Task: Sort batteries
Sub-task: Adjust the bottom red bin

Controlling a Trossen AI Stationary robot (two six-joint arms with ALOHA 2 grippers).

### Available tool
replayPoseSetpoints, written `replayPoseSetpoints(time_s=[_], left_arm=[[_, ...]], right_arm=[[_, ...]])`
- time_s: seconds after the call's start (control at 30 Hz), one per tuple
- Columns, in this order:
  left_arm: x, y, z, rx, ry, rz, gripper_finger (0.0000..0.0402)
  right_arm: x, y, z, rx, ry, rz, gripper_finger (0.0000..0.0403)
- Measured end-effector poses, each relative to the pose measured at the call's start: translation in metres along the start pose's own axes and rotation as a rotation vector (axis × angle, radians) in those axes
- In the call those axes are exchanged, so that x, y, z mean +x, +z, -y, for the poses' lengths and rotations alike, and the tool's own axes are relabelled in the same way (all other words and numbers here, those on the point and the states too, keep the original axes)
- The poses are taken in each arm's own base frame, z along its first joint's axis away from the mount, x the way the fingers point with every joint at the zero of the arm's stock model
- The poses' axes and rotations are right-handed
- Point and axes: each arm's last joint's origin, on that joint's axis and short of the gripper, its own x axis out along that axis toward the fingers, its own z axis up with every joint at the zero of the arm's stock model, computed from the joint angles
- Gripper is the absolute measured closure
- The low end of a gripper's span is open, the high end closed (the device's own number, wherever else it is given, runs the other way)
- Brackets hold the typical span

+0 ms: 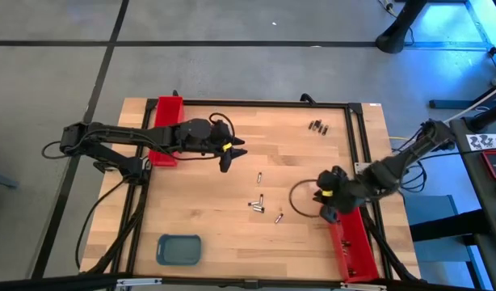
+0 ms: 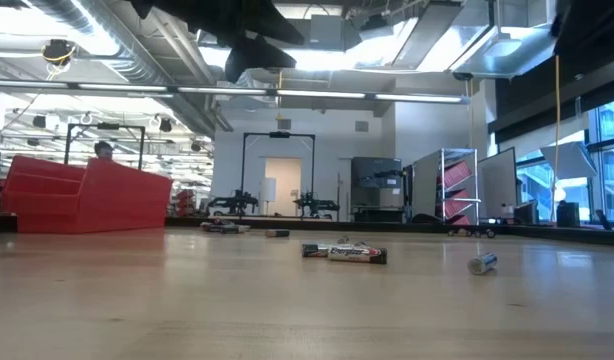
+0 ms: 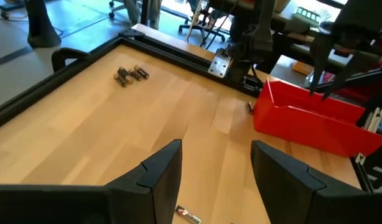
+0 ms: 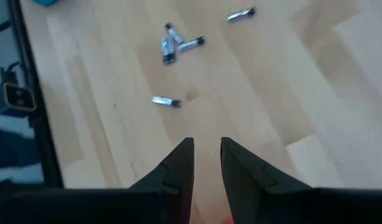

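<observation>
The batteries (image 1: 257,202) lie scattered loose on the bare wooden tabletop (image 1: 199,194) between the arms, with a small cluster (image 1: 316,126) near the far edge. They look light, rigid and smooth, likely to roll, so each is best pinched across its middle. The left end effector (image 3: 216,171) hovers spread and empty; the right end effector (image 4: 207,155) is nearly pressed together, holding nothing.

Grey floor (image 1: 54,81) (dark seams), bright ceiling lights (image 2: 327,60).
</observation>
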Motion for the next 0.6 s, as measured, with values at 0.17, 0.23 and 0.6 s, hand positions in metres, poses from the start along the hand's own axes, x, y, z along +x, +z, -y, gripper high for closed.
replayPoseSetpoints(time_s=[0.17, 0.23, 0.6], left_arm=[[0.000, 0.000, 0.000, 0.025, -0.001, 0.002, 0.0222], [0.000, 0.000, 0.000, 0.026, -0.001, 0.002, 0.0222], [0.000, -0.002, -0.001, 0.005, 0.007, -0.020, 0.0222]], right_arm=[[0.032, 0.016, 0.017, 0.052, 0.025, -0.153, 0.0328], [0.045, 0.020, 0.023, 0.048, 0.018, -0.219, 0.0336], [0.077, 0.005, 0.042, 0.084, -0.153, -0.621, 0.0385]])
